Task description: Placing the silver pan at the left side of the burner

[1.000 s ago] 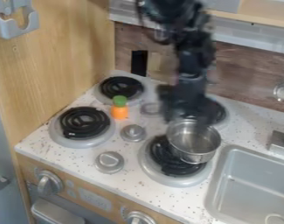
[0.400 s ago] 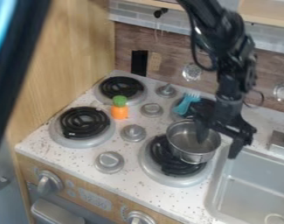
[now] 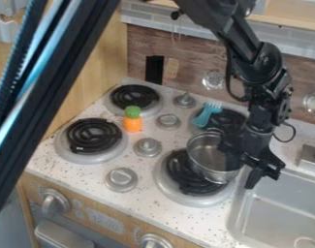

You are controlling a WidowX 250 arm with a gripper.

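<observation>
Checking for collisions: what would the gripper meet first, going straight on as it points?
Cannot tell: the gripper is by the silver pan, on the picture's right, but the depth of the gripper is unclear, and so is what it would meet first.

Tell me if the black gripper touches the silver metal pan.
Cannot tell: in the camera view, the black gripper overlaps the silver metal pan at its right, hiding any contact or gap.

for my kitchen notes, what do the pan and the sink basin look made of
The pan looks like polished metal, likely steel: its wall is silvery with bright highlights. The sink basin is duller grey with a soft sheen, perhaps metal or painted plastic.
</observation>
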